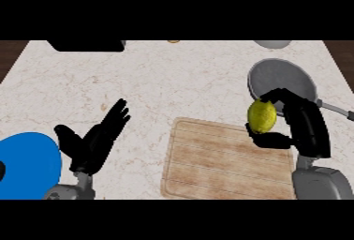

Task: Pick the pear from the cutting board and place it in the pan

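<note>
A yellow-green pear [262, 116] is held in my right hand [304, 124], whose fingers and thumb curl round it from the right. It hangs over the right edge of the wooden cutting board [221, 161], just in front of the grey pan [280, 79]. The pan's handle [336, 110] runs out to the right behind the hand. My left hand [97, 138] rests open, fingers up, at the lower left of the counter, apart from everything.
A blue plate [26, 166] lies at the lower left edge beside my left hand. A black object [86, 45] sits at the far left back, and a grey bowl [273, 44] at the far right back.
</note>
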`<action>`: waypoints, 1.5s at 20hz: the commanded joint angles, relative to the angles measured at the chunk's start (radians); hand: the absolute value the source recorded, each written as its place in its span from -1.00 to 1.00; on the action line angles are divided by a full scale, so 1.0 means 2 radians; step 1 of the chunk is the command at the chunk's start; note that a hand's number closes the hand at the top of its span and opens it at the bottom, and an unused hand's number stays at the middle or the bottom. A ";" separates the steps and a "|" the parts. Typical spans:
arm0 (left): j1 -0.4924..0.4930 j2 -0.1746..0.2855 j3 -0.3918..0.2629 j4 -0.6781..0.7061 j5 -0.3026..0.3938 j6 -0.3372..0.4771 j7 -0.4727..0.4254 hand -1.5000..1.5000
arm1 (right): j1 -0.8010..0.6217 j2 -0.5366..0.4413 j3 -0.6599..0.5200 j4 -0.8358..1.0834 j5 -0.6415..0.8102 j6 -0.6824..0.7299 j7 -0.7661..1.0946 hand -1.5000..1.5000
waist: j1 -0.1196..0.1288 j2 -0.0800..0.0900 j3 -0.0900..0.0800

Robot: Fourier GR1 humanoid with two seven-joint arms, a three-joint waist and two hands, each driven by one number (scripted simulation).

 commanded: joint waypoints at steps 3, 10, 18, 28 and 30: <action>-0.009 -0.003 0.005 -0.004 -0.006 0.007 0.012 0.00 | -0.081 -0.015 -0.072 0.157 0.007 -0.116 -0.059 1.00 | 0.001 0.001 0.000; 0.005 0.002 0.004 -0.015 0.006 -0.017 0.011 0.00 | -0.212 -0.046 -0.161 0.396 -0.048 -0.222 -0.146 1.00 | 0.013 0.004 0.001; -0.020 -0.005 0.006 0.010 -0.003 -0.019 0.003 0.00 | -0.311 -0.136 -0.225 0.597 -0.102 -0.225 -0.262 1.00 | 0.020 0.009 0.001; -0.025 -0.010 -0.002 0.001 -0.005 -0.022 0.004 0.00 | -0.334 -0.166 -0.202 0.720 -0.043 -0.194 -0.195 -1.00 | 0.039 0.019 0.003; -0.015 -0.028 -0.014 0.005 -0.017 -0.009 -0.008 0.00 | -0.342 -0.156 -0.222 0.719 -0.068 -0.181 -0.221 -1.00 | 0.037 0.018 0.003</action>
